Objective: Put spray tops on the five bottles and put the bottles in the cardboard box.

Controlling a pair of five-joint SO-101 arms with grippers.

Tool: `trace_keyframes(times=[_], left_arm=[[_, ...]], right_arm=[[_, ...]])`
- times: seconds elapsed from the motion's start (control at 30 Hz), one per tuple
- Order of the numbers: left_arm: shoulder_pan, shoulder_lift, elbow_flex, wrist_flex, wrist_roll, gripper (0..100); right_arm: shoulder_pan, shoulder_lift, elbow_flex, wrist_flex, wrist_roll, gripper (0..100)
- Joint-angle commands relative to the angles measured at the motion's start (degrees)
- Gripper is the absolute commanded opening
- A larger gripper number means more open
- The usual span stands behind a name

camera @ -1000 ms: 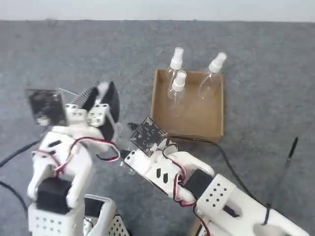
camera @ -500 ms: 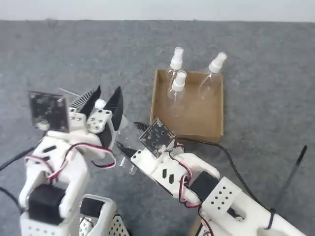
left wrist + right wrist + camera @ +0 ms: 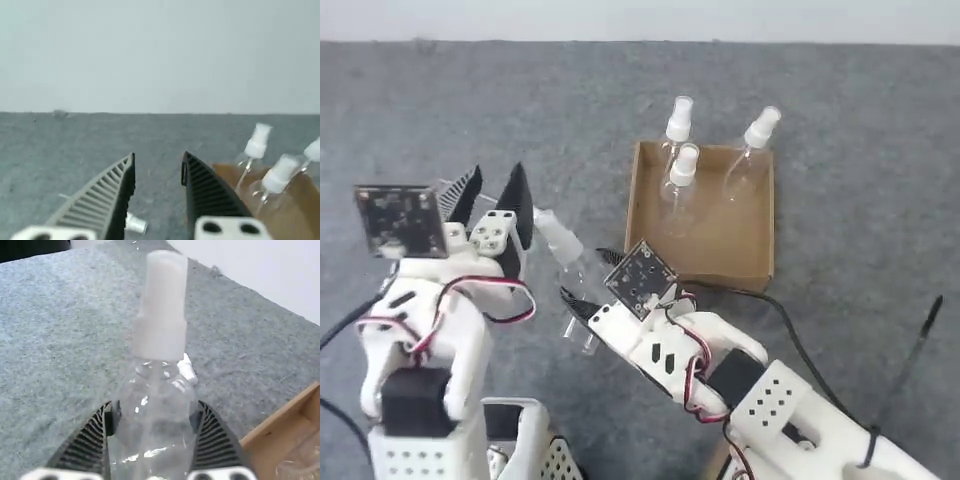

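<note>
The grey carpeted table (image 3: 840,90) spreads under everything. The left arm (image 3: 430,330) stands at the near left of the high view and the right arm (image 3: 720,370) reaches in from the near right. The cardboard box (image 3: 642,200) sits open beyond the right arm. It holds 3 bottles (image 3: 682,172), each clear, upright or leaning, and each wearing a white spray top. A 4th bottle (image 3: 160,385) is out of the box, between the left arm's fingers and the box's near-left corner. It is tilted, with its capped neck pointing toward the left arm. The right gripper (image 3: 155,410) pinches this bottle by its clear body, 1 ribbed finger on each side. Its white spray top (image 3: 161,305) is seated on the neck. The left gripper (image 3: 158,165) is part open with nothing between its 2 dark fingers, just beside the held bottle's cap. 1 loose spray top (image 3: 135,223) lies on the carpet below the left gripper.
</note>
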Motion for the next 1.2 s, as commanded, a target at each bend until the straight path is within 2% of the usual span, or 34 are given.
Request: trace_keyframes(times=[0.0,0.27,0.67,0.93,1.17], left_arm=[[-0.6,0.6,2.0,-1.6,-2.1,14],[8.4,0.5,7.0,1.8,-2.6,14],[9.6,0.3,-0.4,5.7,-5.8,14],[15.9,0.5,-1.2,7.9,-5.8,14],[16.4,0.6,-1.2,7.8,-5.8,14]], right_arm=[[0.7,-2.1,-0.6,-0.7,-0.7,0.6],[0.6,-2.1,-0.6,-0.7,-0.7,0.6],[0.6,-1.6,-0.6,-0.7,-0.5,0.6],[0.6,-1.6,-0.6,-0.7,-0.4,0.6],[0.6,-1.6,-0.6,-0.7,-0.4,0.6]])
